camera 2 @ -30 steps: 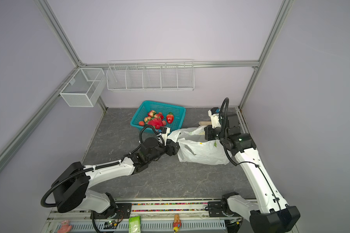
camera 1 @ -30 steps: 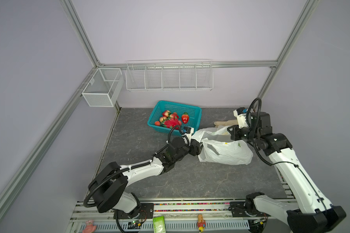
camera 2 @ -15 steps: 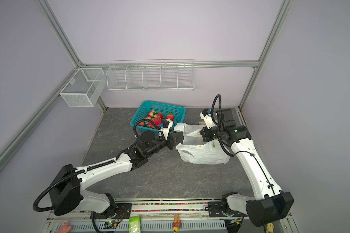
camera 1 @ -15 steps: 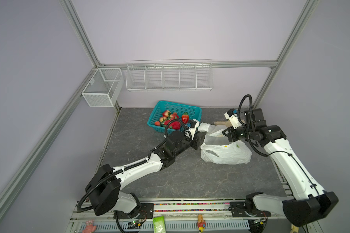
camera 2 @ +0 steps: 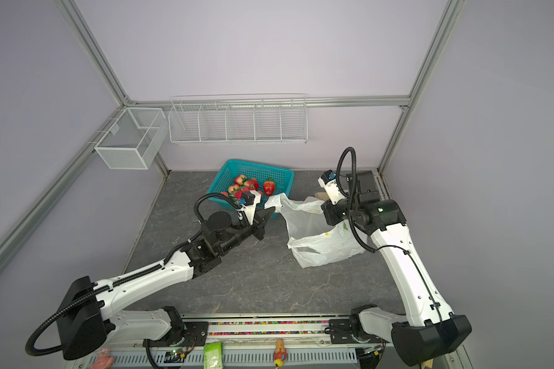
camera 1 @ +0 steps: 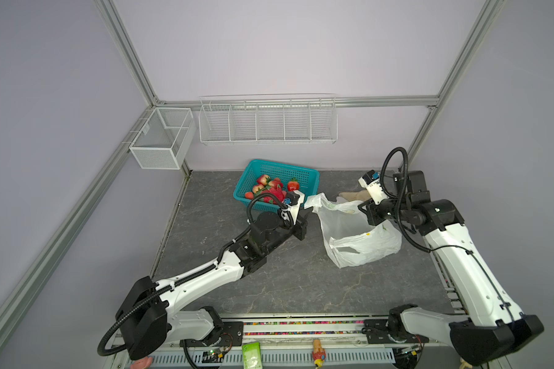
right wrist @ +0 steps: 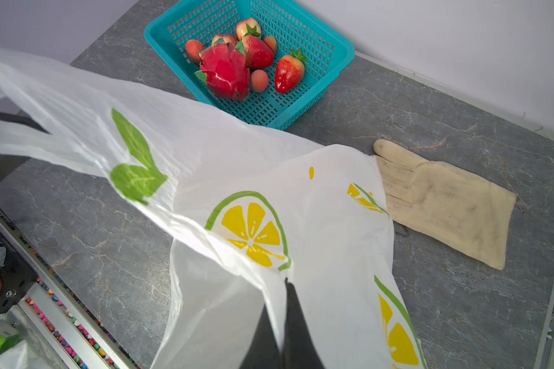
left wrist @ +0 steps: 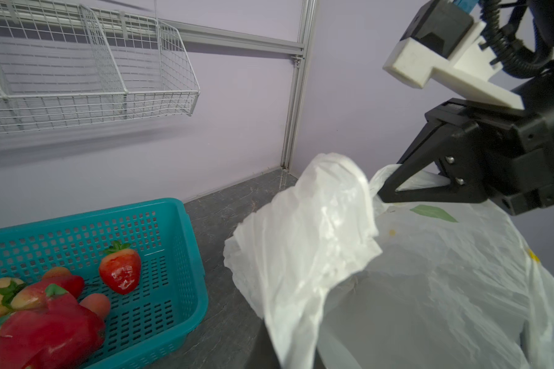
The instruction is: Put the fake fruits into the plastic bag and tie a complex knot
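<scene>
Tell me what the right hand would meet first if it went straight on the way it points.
The plastic bag film that the right hand now pinches; beyond it probably the teal basket, though depth is unclear.

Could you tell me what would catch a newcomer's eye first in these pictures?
The white lemon-print plastic bag, right of centre, hangs between the left gripper and the right gripper, both shut on it. At the back, a teal basket holds the glossy red fake fruits, and a beige glove lies behind the bag.
</scene>
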`<act>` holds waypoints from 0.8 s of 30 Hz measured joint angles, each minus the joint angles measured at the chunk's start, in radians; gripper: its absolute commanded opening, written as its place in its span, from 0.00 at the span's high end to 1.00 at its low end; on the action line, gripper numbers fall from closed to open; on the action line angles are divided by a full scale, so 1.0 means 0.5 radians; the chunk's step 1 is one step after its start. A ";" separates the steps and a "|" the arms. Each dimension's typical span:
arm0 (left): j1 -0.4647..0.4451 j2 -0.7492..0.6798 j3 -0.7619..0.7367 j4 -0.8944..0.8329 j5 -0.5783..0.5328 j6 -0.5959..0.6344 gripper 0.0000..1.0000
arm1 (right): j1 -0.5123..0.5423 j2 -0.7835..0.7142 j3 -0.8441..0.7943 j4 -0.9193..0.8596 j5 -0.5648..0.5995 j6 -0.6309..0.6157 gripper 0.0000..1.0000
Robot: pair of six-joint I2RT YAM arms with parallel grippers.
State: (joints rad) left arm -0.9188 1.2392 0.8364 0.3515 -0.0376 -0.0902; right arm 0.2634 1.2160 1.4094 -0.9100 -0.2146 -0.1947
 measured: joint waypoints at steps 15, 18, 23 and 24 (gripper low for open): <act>0.083 -0.029 -0.050 -0.349 -0.279 -0.043 0.96 | -0.055 -0.066 0.037 0.029 0.024 0.021 0.94; 0.084 -0.010 -0.050 -0.356 -0.232 -0.072 0.69 | -0.062 -0.053 0.031 0.053 -0.039 0.075 0.94; 0.085 -0.004 -0.034 -0.420 -0.226 -0.098 0.35 | -0.066 0.034 -0.031 0.103 -0.037 0.189 0.94; 0.085 -0.004 -0.030 -0.449 -0.243 -0.110 0.32 | -0.066 0.066 -0.038 0.109 -0.031 0.215 0.94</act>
State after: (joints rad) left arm -0.8761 1.2373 0.8215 0.1272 -0.1593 -0.1452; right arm 0.2306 1.2491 1.3903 -0.8555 -0.2302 -0.0872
